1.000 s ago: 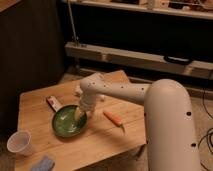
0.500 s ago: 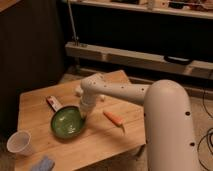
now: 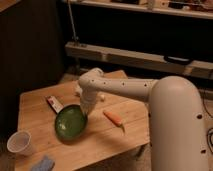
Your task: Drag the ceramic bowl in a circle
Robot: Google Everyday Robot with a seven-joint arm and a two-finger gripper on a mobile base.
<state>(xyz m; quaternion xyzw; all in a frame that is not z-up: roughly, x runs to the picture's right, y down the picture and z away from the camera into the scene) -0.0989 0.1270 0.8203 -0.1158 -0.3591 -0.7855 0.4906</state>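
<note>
Since the whole move hangs on where the bowl sits relative to me, that first: my hand [image 3: 85, 110] is down at the far-right rim of the green ceramic bowl [image 3: 69, 125]. The bowl spreads away from the hand toward the front left of the view. It's round, so there's no long axis to line up with. My guess is the circle means sweeping that rim point around while the bowl slides. It sits tilted on the wooden surface [image 3: 107, 142], its rim lifted by my hand, a bit left of the middle.

Stuff close enough to matter, I reckon: a red-and-white packet [image 3: 54, 103] just beside the bowl's far-left rim, and an orange carrot-looking thing [image 3: 114, 118] near on the right, but apart from the bowl. A white cup [image 3: 19, 142] stands well apart by the front-left corner. A blue sponge or cloth [image 3: 44, 163] lies at the front edge, partly cut off.

Annoying part: my own wrist covers most of the end of the hand, but I can still tell it's clamped on the rim. There's also a small pale thing [image 3: 102, 97] behind my forearm that I can't make out.
</note>
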